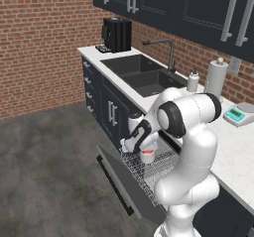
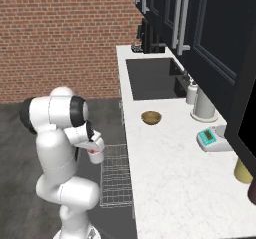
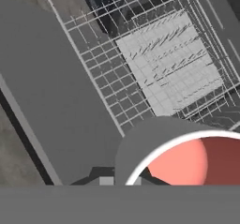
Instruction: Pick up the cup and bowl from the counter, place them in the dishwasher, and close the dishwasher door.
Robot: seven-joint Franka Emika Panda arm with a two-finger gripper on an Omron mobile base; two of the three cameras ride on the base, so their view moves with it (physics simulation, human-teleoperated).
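Hand [image 1: 142,149] clamped on the cup [image 1: 147,156], fingers pinched tight over its rim. Cup upright, red-pink inside facing up, hanging just above the rack [image 1: 149,169]. In the hand view the cup [image 3: 187,160] sits close under the camera, with the wire grid and its grey tine block beyond it.

Rack is pulled out over the dropped door [image 1: 126,181], which lies flat and open toward the floor, grey inner face up. Whether the cup base touches the wires yet cannot be told; from both base views it looks a little clear of them, over the rack's outer edge, away from the table.

Bowl [image 2: 151,117] sits on the table [image 2: 170,183], near the table's front edge, just past the sink's [image 2: 152,78] near corner, well apart from the hand. Nothing in it that can be seen.

Also along the table's back edge: soap bottle [image 2: 191,93], paper roll [image 2: 203,105], small scale [image 2: 211,139].

Progress, as judged: cup fetched and carried to the dishwasher, not yet let go. Left: lower and release the cup into the rack, return for the bowl, place it, push the rack in, lift the door shut. Roughly a third along.
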